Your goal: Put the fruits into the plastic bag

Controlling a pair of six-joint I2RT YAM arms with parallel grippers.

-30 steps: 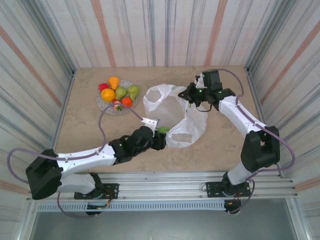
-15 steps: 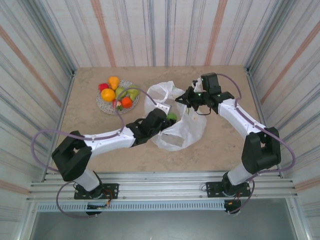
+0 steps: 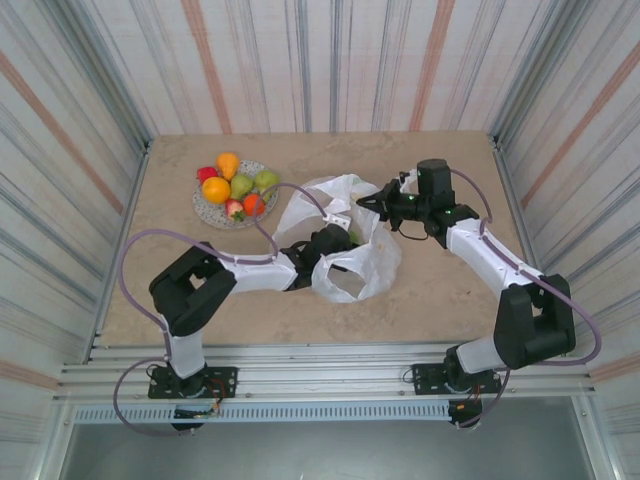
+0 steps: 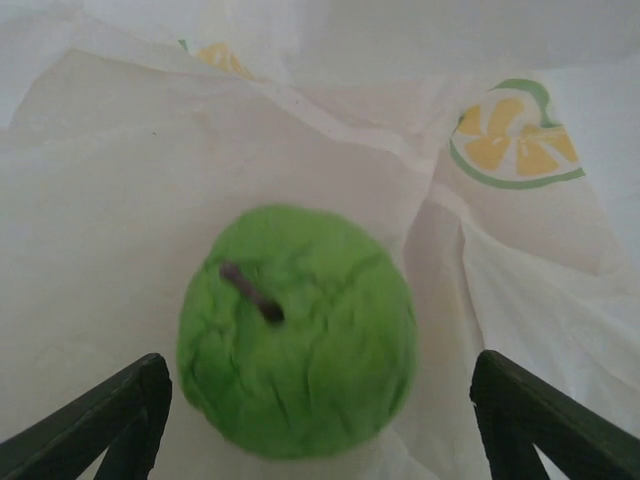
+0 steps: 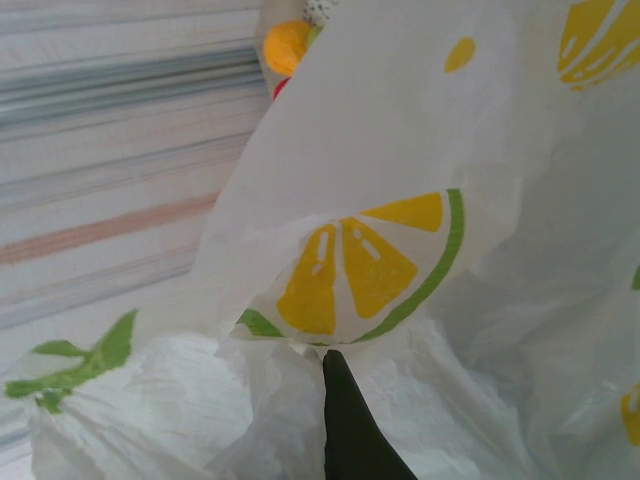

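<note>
The white plastic bag (image 3: 372,262) with citrus prints lies mid-table, its mouth facing left. My left gripper (image 3: 335,240) reaches into that mouth and stands open. In the left wrist view a green apple (image 4: 297,330) rests on the bag's inner film, free between the two dark fingertips (image 4: 120,410), with a gap on each side. My right gripper (image 3: 386,202) is shut on the bag's upper rim and holds it up; its fingers (image 5: 345,430) pinch the film (image 5: 360,260) below a lemon-slice print. The other fruits (image 3: 240,187) sit on the plate.
The speckled grey plate (image 3: 204,208) stands at the back left with an orange (image 3: 216,189), green pears, red pieces and a yellow-orange fruit. Striped walls close in the table on three sides. Bare tabletop lies in front of the bag.
My left arm has stretched right and carried the green apple into the bag. Its jaws have widened and the apple now lies free. The right gripper shifted slightly toward the front, still holding the rim.
</note>
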